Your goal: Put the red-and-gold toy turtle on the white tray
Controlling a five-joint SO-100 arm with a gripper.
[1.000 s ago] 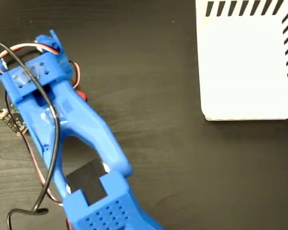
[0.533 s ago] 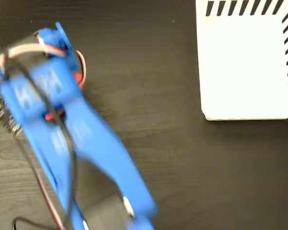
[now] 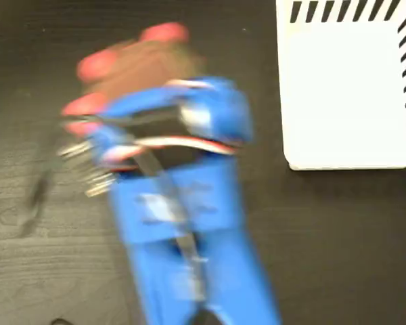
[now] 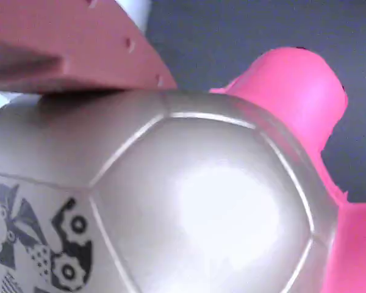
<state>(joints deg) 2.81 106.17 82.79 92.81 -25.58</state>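
Observation:
The red-and-gold toy turtle (image 3: 145,64) shows as a motion-blurred brownish shell with red legs at the upper left of the fixed view. It sits at the tip of my blue arm, and my gripper (image 3: 135,88) is shut on it. In the wrist view the shiny gold shell (image 4: 189,207) fills the frame, with a dark printed mark at lower left and the pink head (image 4: 293,91) at upper right. One pinkish finger (image 4: 67,49) presses on the shell's top edge. The white tray (image 3: 345,95), with black stripes along its edges, lies at the upper right, apart from the turtle.
The dark wood-grain table (image 3: 325,244) lies bare between the arm and the tray. Blurred cables (image 3: 47,176) trail from the left side of the arm. The tray's near-left corner (image 3: 291,162) is the closest part to the arm.
The arm has swung fast from the far left toward the middle. The turtle, earlier almost hidden under the gripper, has travelled right with it and now shows beyond the arm's tip.

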